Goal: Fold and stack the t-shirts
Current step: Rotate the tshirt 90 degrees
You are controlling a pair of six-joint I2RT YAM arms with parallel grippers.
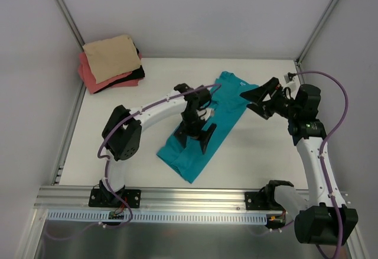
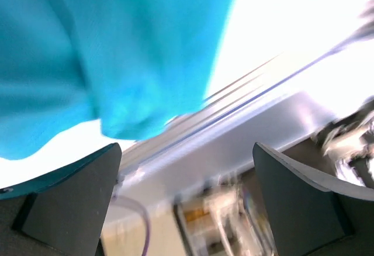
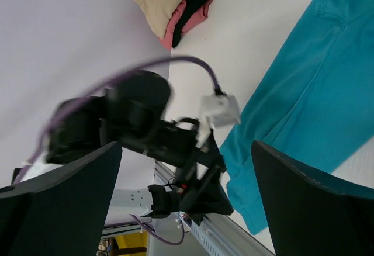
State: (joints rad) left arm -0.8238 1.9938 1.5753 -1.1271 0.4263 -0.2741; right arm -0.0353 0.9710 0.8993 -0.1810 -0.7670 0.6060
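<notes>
Teal t-shirt lies as a long narrow strip slanting across the worktop. Its middle sits directly under your left end effector, which hangs over the cloth with its fingers spread wide and nothing between them. The left wrist view shows a teal edge just ahead of the fingertips and clear of them. Farther out, the collar end lies just in front of your right end effector. It is also spread and empty, and it tilts toward the neck edge but stays apart from it, as far as the overhead view shows. The strip shape suggests the lengthwise folds are done, so with one end effector over the middle and one at the collar you look set to double the shirt over crosswise. Farthest off, well to the far left of both end effectors, the tan t-shirt tops a stack over the coral-pink t-shirt, with a dark garment showing at the edge. That corner is probably where the teal one goes once folded. Soft cotton will sag, so pinch through both layers.
</notes>
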